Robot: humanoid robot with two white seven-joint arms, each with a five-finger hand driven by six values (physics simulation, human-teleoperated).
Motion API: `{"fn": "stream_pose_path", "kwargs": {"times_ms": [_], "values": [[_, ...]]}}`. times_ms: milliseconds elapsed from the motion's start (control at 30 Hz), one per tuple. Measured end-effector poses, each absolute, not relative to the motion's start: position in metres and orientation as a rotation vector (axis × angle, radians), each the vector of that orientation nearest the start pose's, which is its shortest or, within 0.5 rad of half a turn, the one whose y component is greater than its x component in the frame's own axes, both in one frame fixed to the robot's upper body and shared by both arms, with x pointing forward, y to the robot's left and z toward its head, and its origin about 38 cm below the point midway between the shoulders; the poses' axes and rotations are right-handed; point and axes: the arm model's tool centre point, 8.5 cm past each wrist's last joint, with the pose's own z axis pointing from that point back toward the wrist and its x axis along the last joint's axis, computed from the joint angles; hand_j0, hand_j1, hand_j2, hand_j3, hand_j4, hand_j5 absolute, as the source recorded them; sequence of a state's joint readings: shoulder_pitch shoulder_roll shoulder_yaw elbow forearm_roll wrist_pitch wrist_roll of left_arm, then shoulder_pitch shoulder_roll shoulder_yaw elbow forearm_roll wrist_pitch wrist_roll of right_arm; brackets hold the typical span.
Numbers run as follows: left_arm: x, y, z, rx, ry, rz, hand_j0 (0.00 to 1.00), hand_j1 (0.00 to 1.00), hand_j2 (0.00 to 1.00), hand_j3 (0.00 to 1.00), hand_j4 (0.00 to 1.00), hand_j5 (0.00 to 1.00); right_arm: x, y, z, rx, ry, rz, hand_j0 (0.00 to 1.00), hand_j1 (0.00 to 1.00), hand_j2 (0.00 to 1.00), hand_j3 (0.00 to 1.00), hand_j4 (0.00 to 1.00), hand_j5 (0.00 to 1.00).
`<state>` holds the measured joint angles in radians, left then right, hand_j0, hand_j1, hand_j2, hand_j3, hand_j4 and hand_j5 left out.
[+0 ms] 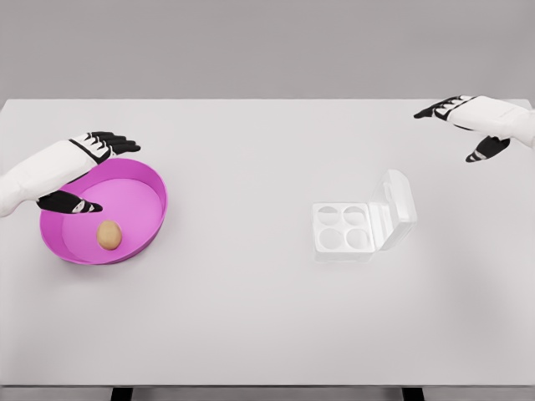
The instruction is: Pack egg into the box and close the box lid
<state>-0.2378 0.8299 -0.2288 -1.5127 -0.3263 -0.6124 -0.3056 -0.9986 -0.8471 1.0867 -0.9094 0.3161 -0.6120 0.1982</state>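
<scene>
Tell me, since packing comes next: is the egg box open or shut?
Open: the egg box shows four empty cups, its lid raised at the right.

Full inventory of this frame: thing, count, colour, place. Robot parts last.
table: 1, white, fills the view
bowl: 1, magenta, left side of the table
egg: 1, brown, inside the bowl
egg box: 1, white, right of centre, lid open, four empty cups
left hand: 1, white with black fingers, open, over the bowl's far-left rim
right hand: 1, white with black fingers, open, far right, above the table
</scene>
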Motion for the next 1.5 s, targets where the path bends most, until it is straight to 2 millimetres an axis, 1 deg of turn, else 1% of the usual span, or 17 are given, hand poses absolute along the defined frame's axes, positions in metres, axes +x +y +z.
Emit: {"fn": "stream_pose_path", "kwargs": {"times_ms": [100,167,200,233,333,367,500,733,867,967,1067,1200,1400,1500], "values": [[0.386,0.365,0.197,0.47,-1.649,-1.664,1.0,1.0,1.0,1.0,1.0,1.0,0.501,-0.401,0.209,-0.612,-1.236,1.872,1.0,1.0,1.0,1.0,1.0,1.0],[0.387,0.366,0.197,0.462,-1.628,-1.684,1.0,1.0,1.0,1.0,1.0,1.0,0.5,-0.406,0.211,-0.612,-1.204,1.885,1.0,1.0,1.0,1.0,1.0,1.0],[0.386,0.366,0.196,0.451,-1.602,-1.704,1.0,1.0,1.0,1.0,1.0,1.0,0.501,-0.41,0.218,-0.619,-1.176,1.9,1.0,1.0,1.0,1.0,1.0,1.0],[0.386,0.367,0.195,0.441,-1.573,-1.725,1.0,1.0,1.0,1.0,1.0,1.0,0.499,-0.414,0.22,-0.614,-1.137,1.918,1.0,1.0,1.0,1.0,1.0,1.0],[0.383,0.372,0.192,0.403,-1.468,-1.801,1.0,1.0,1.0,1.0,1.0,1.0,0.494,-0.423,0.215,-0.587,-1.047,1.95,1.0,1.0,1.0,1.0,1.0,1.0],[0.382,0.374,0.191,0.396,-1.436,-1.823,1.0,1.0,1.0,1.0,1.0,1.0,0.495,-0.424,0.219,-0.593,-1.039,1.954,1.0,1.0,1.0,1.0,1.0,1.0],[0.38,0.379,0.191,0.381,-1.375,-1.862,1.0,1.0,1.0,1.0,1.0,1.0,0.495,-0.418,0.221,-0.581,-1.035,1.976,1.0,1.0,1.0,1.0,1.0,1.0],[0.379,0.378,0.193,0.379,-1.365,-1.879,1.0,1.0,1.0,1.0,1.0,1.0,0.496,-0.413,0.221,-0.571,-1.048,1.984,1.0,1.0,1.0,1.0,1.0,1.0],[0.378,0.376,0.193,0.375,-1.365,-1.889,0.94,0.94,0.94,0.94,0.94,0.94,0.496,-0.412,0.222,-0.57,-1.047,1.985,1.0,1.0,1.0,1.0,1.0,1.0],[0.376,0.372,0.194,0.373,-1.373,-1.901,0.93,0.93,0.93,0.93,0.93,0.93,0.496,-0.412,0.222,-0.571,-1.049,1.985,1.0,1.0,1.0,1.0,1.0,1.0],[0.374,0.371,0.194,0.368,-1.368,-1.913,0.9,0.9,0.9,0.9,0.9,0.9,0.497,-0.411,0.223,-0.571,-1.052,1.986,1.0,1.0,1.0,1.0,1.0,1.0],[0.372,0.373,0.195,0.371,-1.348,-1.929,0.9,0.9,0.9,0.9,0.9,0.9,0.497,-0.409,0.222,-0.568,-1.054,1.988,1.0,1.0,1.0,1.0,1.0,1.0],[0.368,0.378,0.189,0.371,-1.308,-1.947,0.89,0.89,0.89,0.89,0.89,0.89,0.498,-0.407,0.222,-0.566,-1.056,1.991,1.0,1.0,1.0,1.0,1.0,1.0],[0.368,0.378,0.189,0.372,-1.304,-1.951,0.89,0.89,0.89,0.89,0.89,0.89,0.499,-0.403,0.221,-0.561,-1.062,1.995,1.0,1.0,1.0,1.0,1.0,1.0]]}}
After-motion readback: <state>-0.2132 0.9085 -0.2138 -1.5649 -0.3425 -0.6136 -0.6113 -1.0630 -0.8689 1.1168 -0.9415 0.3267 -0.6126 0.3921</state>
